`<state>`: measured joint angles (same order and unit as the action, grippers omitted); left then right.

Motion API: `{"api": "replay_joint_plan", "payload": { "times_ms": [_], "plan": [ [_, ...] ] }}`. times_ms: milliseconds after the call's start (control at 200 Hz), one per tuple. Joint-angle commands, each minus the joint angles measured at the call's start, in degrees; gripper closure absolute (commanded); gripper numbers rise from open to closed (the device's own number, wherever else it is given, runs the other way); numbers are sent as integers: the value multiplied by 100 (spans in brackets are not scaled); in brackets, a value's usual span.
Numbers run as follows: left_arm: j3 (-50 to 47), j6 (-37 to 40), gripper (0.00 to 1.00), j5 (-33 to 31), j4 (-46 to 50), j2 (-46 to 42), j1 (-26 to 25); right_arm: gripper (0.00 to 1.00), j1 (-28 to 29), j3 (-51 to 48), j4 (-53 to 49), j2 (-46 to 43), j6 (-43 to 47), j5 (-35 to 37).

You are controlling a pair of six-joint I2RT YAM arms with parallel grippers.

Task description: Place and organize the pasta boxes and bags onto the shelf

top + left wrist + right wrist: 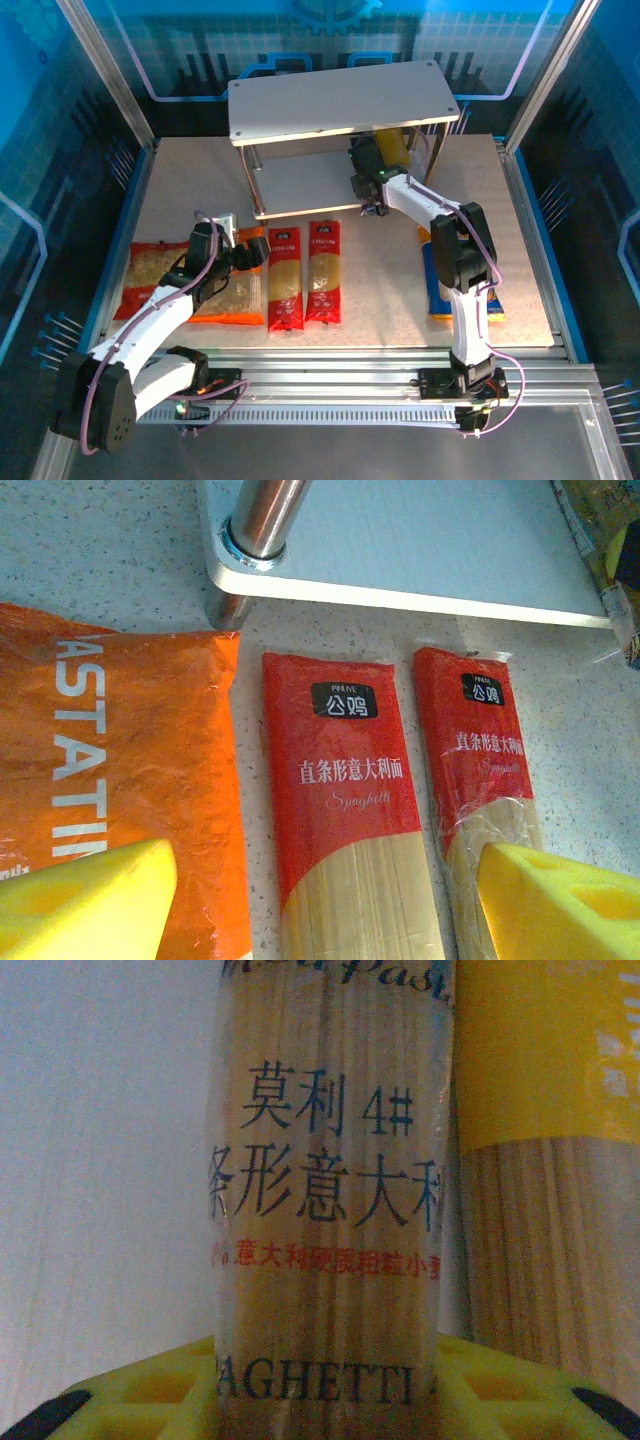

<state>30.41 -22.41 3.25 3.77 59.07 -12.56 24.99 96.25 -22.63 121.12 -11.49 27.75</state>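
- The red bag (148,272) lay flat on the table (180,170), well to the near left of the shelf (340,95).
- The orange bag (120,780) lay just beside the red bag on its shelf-ward side, near the shelf's front-left leg (265,515), with its top edge pointing toward the shelf.
- The left gripper (320,910) hovered in front of the shelf's left end with its yellow fingertips (85,900) spread wide and nothing gripped. It hung above the strip where the orange bag met the first red pack.
- Two red spaghetti packs (345,810) lay side by side in front of the shelf's lower board (420,540). Their red label ends pointed toward the shelf and stopped short of its front edge, and a narrow strip of table showed between them.
- The right gripper (325,1400) reached under the shelf's top board at its right half. Its yellow fingers (150,1390) were closed against both sides of a blue-lettered spaghetti pack (325,1210), which lay over the lower board.
- The yellow spaghetti pack (550,1160) lay on the lower board, just beside the gripped pack toward the shelf's right end.
- The blue bag (436,290) lay on the table to the near right of the shelf, partly hidden by the right arm.
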Motion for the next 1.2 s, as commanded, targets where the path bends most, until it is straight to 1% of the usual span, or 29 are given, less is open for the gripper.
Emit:
{"api": "replay_joint_plan", "payload": {
  "times_ms": [0,65,125,195,235,305,715,775,855,961,1191],
  "plan": [
    [167,101,20,-74,115,-97,-19,54,-83,185,295,66,24,160],
    [167,105,20,-78,111,-97,-19,50,-99,170,309,86,16,180],
    [158,99,20,-87,117,-98,-19,42,-102,156,304,87,-3,235],
    [166,101,20,-87,124,-100,-19,29,-115,133,314,69,-20,330],
    [167,101,20,-96,116,-98,-19,24,-126,118,308,52,-20,370],
    [167,106,20,-92,115,-96,-19,21,-174,98,304,4,-20,398],
    [167,78,20,-65,50,-32,-19,19,-199,-342,412,-638,32,155],
    [167,73,20,-61,45,-25,-19,18,-187,-439,385,-738,32,-70],
    [167,84,20,-61,50,-30,-19,17,-132,-543,323,-888,67,-589],
    [167,95,20,-83,88,-56,-19,17,46,-676,-28,-1153,-64,-1123],
    [98,105,20,-62,72,-68,-23,17,687,-1903,-463,-2362,-744,-1691]
  ]
}}
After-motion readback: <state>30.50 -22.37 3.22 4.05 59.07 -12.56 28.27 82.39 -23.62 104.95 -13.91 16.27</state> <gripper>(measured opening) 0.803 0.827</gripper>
